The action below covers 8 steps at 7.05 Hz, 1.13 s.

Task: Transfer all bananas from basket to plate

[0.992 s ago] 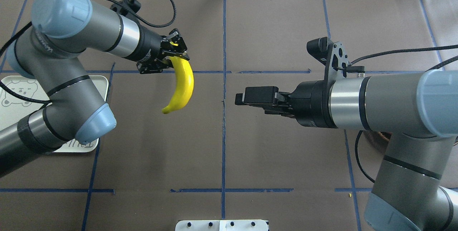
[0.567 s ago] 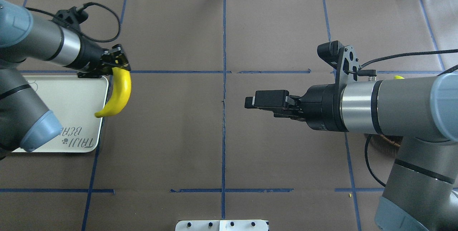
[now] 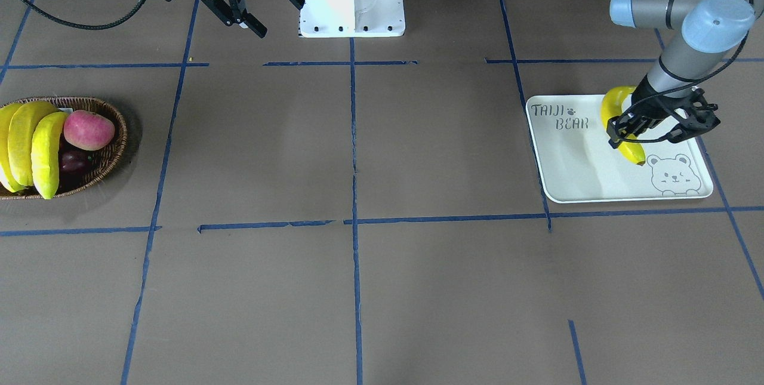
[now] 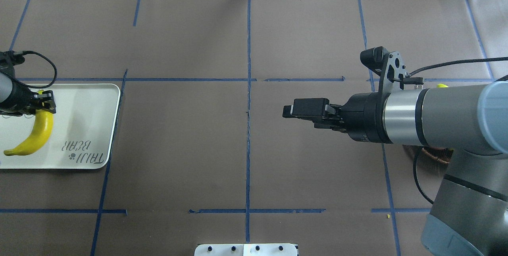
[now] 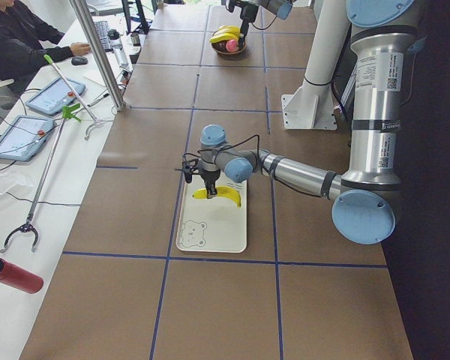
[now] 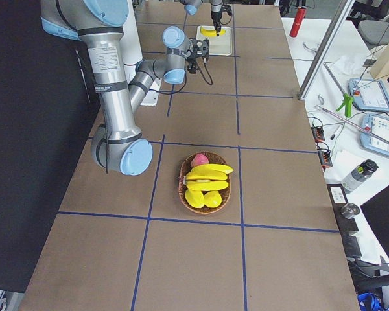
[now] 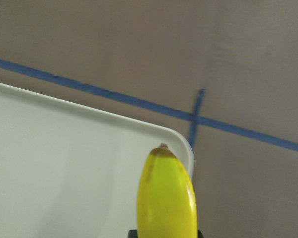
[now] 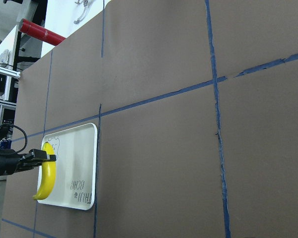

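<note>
The left gripper (image 4: 39, 103) is clenched on one end of a long, curved, glossy yellow banana (image 4: 35, 136). It holds the banana low over the flat white rectangular tray printed "TAIJI BEAR" (image 4: 88, 110), which serves as the plate. I cannot tell whether the fruit touches the tray yet.

The step in hand looks like the set-down. It is best done by lowering until the banana's belly bears on the tray, and only then letting the jaws go (a drop from height could make so smooth a skin roll).

In the left wrist view the free tip sits just beside a rounded corner of the rim. A small shift inward would keep it from riding that lip.

The bare part of the tray lies toward the table's middle, which leaves room for the rest. More bananas (image 3: 28, 140) lie in the shallow dark-brown wicker basket (image 3: 117, 152), well apart, beside a round red-pink apple (image 3: 88, 129).

The right gripper (image 3: 273, 14) hangs with its jaws spread, holding nothing, with open brown table under it.
</note>
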### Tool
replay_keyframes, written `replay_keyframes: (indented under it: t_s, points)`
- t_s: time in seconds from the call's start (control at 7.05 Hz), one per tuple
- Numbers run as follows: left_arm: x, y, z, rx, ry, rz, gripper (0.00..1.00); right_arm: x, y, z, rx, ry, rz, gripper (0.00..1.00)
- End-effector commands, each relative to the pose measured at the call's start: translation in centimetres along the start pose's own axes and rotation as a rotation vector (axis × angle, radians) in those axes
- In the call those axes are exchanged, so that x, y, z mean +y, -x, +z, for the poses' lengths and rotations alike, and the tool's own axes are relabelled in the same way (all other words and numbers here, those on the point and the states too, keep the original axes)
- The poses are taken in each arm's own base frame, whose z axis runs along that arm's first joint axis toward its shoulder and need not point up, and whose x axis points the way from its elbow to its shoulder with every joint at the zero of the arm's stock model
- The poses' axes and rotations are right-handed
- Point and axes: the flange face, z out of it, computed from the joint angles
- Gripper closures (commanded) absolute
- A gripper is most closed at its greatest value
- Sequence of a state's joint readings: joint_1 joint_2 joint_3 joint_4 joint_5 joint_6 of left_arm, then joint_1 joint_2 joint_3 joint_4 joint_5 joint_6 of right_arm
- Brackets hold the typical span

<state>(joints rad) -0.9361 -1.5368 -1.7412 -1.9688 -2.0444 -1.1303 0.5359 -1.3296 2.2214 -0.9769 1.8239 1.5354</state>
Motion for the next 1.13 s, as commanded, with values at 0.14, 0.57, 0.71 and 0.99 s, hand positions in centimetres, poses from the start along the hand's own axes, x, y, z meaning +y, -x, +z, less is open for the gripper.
replay_keyframes:
  t_s: [0.14, 0.57, 0.71, 0.99]
  points:
    - [-3.0, 5.8, 2.5, -0.078, 0.005, -0.021, 1.0, 0.0, 0.1, -0.1, -0.002, -0.003, 0.0, 0.0]
    - [-5.4, 6.3, 2.7, -0.084, -0.006, -0.014, 1.0, 0.0, 0.3, -0.3, -0.008, -0.003, -0.002, 0.0]
    - [-6.3, 5.1, 2.9, -0.078, -0.009, -0.016, 1.0, 0.0, 0.2, -0.3, -0.007, -0.004, -0.002, 0.0]
    - [-6.9, 3.9, 2.8, -0.07, -0.014, -0.011, 1.0, 0.0, 0.2, -0.3, -0.007, -0.004, -0.002, 0.0]
